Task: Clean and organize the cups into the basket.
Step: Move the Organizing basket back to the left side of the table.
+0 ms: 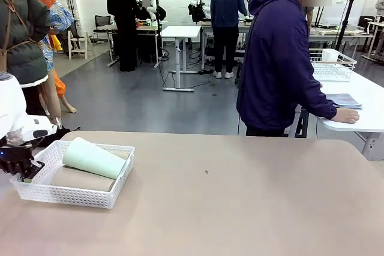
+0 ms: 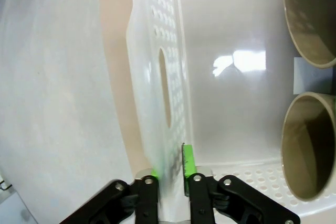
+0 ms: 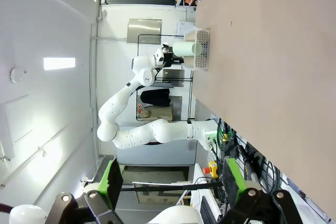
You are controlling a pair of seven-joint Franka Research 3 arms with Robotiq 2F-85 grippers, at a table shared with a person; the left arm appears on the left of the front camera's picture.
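Left claw [image 2: 170,174] sits right at the short end wall of the basket [image 2: 157,77], one green pad [image 2: 188,160] on the inside of the wall and the other outside it. Whether the jaws are pinching the plastic or parted from it, and how far, I cannot tell for sure. In the front view that claw [image 1: 23,169] is low at the basket's [image 1: 78,196] near-left corner. To the right of the claw, across the bare white floor of the basket, two tan-brown cups [image 2: 310,19] lie side by side with open mouths facing the claw. From the front, the mint green cup [image 1: 93,158] lies tilted on top of a tan cup [image 1: 81,179]. Around it, the table [image 1: 240,196].

Right claw [image 3: 170,182] hangs spread wide, gripping nothing, with the basket [image 3: 202,48] well away across the table [image 3: 273,61].
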